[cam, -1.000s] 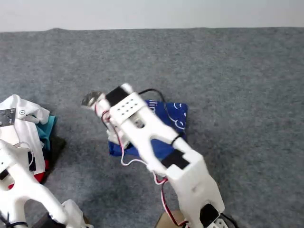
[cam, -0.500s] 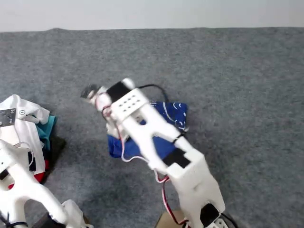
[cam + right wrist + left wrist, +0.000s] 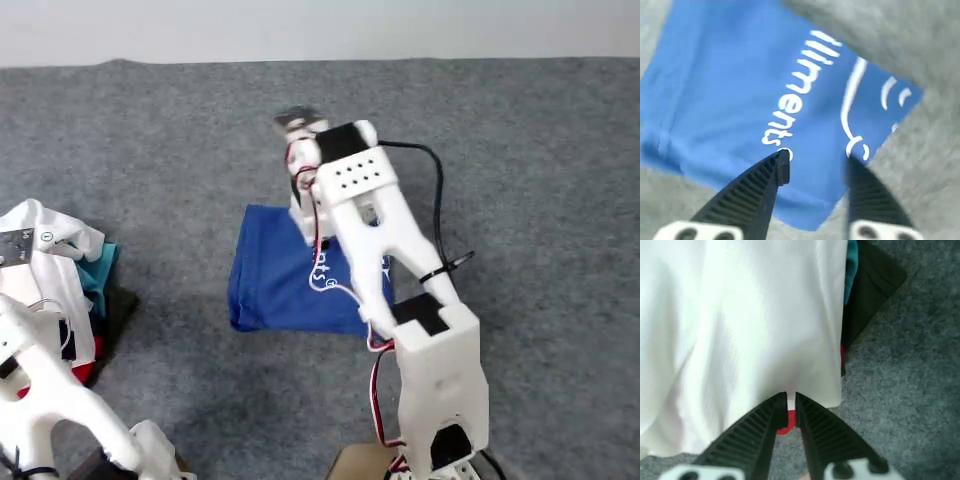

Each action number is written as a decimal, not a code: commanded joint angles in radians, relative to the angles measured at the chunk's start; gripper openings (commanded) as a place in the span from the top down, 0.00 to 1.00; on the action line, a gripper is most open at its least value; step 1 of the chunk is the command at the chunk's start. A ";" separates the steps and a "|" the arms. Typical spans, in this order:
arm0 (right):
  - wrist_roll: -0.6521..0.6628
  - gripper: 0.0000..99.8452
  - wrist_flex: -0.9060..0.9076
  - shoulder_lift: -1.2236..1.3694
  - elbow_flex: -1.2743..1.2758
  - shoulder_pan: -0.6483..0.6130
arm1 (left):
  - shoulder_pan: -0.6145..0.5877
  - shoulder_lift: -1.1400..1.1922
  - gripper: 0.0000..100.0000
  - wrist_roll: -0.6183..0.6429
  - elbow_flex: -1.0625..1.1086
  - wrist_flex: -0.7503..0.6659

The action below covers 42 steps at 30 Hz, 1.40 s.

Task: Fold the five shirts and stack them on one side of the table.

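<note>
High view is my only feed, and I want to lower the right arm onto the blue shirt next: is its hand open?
Observer: Yes. The right wrist view shows the right hand open, with its fingers spread above the blue shirt.
Operator: And the left hand, over by the stack?
Observer: The left hand is shut but for a thin slit, and its tips are at an edge of the white shirt.
Operator: Is it holding that shirt?
Observer: I cannot tell. A bit of the red shirt shows just past the white edge, at the tips.
</note>
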 commanded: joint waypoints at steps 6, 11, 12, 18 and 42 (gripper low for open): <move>-0.307 0.68 0.010 0.088 -0.046 0.031 | 0.009 -0.003 0.96 -0.060 -0.004 0.008; -0.350 0.68 -0.013 0.154 -0.046 0.035 | 0.009 -0.002 0.96 -0.060 -0.002 0.002; -0.350 0.68 -0.016 0.166 -0.046 0.035 | 0.009 -0.002 0.96 -0.060 -0.002 0.002; -0.350 0.68 -0.025 0.180 -0.046 0.065 | 0.009 -0.002 0.96 -0.060 -0.002 0.002; -0.190 0.99 -0.093 0.375 -0.048 0.050 | 0.101 -0.002 0.96 -0.057 -0.002 -0.011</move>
